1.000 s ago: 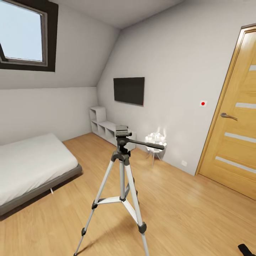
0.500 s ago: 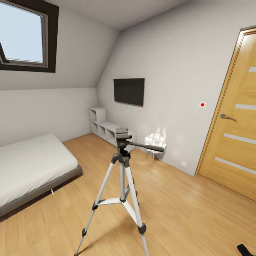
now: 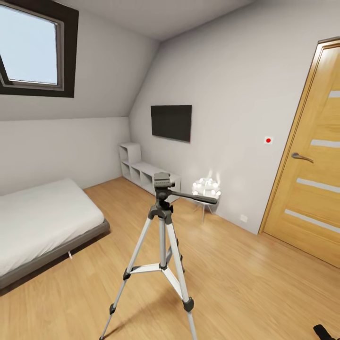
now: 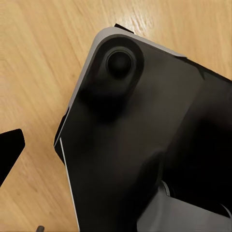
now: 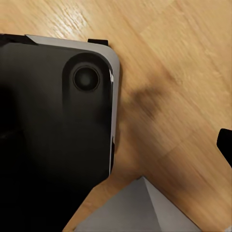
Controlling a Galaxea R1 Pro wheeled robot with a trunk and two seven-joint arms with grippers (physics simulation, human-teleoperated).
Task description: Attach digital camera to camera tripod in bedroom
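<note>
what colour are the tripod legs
Silver-white metal with black joints and feet on the camera tripod, clearest in the head view.

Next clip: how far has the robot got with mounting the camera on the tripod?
Done: the robot is in the bedroom, with the tripod standing on the wood floor straight ahead, legs spread. In hand: nothing I can confirm; both wrist views look down at the robot's dark base and floor. Left: the tripod head is bare, so fetching or presenting the camera and attaching it remain.
</note>
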